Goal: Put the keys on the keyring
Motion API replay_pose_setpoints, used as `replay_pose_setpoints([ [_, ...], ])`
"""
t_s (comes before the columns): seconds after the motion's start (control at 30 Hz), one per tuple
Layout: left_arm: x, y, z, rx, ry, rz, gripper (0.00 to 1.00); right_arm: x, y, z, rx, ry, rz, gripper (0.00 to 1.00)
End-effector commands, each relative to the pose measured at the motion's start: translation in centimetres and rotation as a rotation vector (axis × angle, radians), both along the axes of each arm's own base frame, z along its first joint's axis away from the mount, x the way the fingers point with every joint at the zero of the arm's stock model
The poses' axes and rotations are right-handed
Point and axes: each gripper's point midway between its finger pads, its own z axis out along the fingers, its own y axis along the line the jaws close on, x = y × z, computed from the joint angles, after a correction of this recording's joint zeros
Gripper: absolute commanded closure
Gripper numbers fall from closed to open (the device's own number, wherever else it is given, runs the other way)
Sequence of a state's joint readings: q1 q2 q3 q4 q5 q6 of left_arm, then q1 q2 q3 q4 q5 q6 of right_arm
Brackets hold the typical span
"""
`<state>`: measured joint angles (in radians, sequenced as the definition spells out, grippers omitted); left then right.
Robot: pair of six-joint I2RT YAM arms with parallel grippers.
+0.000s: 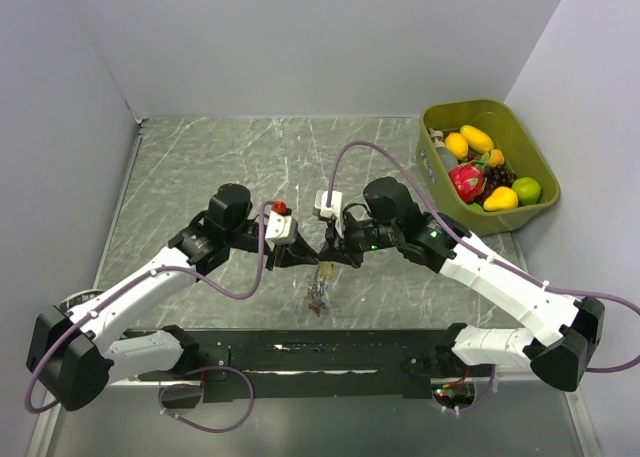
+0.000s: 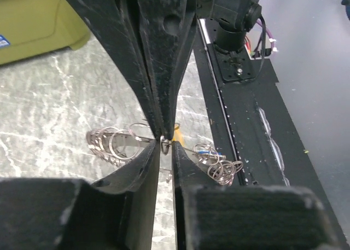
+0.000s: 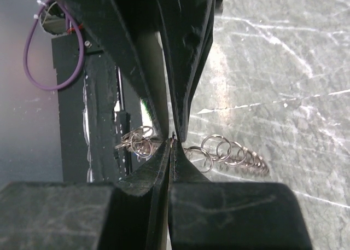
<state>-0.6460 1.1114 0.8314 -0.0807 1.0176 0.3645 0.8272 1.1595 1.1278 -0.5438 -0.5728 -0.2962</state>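
Observation:
Both grippers meet tip to tip above the middle of the table. My right gripper [image 3: 171, 141] is shut on a thin metal wire of the keyring [image 3: 229, 154], which carries several small silver rings trailing right and a bunch [image 3: 139, 140] on the left. My left gripper [image 2: 164, 146] has its jaws pinched nearly together on a small silver piece beside a yellow head, a key [image 2: 178, 134]. A blue-tagged key [image 2: 206, 150] lies among the rings. From above, the bundle [image 1: 320, 295] hangs under the left gripper [image 1: 305, 255] and the right gripper [image 1: 332, 257].
A green bin [image 1: 487, 107] of toy fruit stands at the back right, also at the top left of the left wrist view [image 2: 33, 25]. The black base rail [image 1: 320, 352] runs along the near edge, close under the hanging bundle. Walls close off the left and back.

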Motion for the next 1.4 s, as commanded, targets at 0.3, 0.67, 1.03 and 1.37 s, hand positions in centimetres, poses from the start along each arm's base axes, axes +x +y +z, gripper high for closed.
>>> replay_pose_setpoints([
  [0.3, -0.9, -0.7, 1.5, -0.031, -0.035, -0.072, 0.99, 0.3, 1.3, 4.7, 0.135, -0.11, 0.016, 1.0],
  [0.67, -0.3, -0.6, 3.6, -0.145, -0.083, 0.029, 0.99, 0.4, -0.7, 7.5, 0.281, -0.206, -0.11, 0.55],
  [1.03, -0.4, 1.0, 8.8, -0.387, -0.187, 0.126, 0.99, -2.1, -2.4, 8.1, 0.346, -0.234, -0.03, 0.47],
  [1.37, -0.3, 2.6, 9.7, -0.475, -0.124, 0.136, 0.99, -1.7, -1.7, 7.0, 0.354, -0.173, -0.053, 0.6],
])
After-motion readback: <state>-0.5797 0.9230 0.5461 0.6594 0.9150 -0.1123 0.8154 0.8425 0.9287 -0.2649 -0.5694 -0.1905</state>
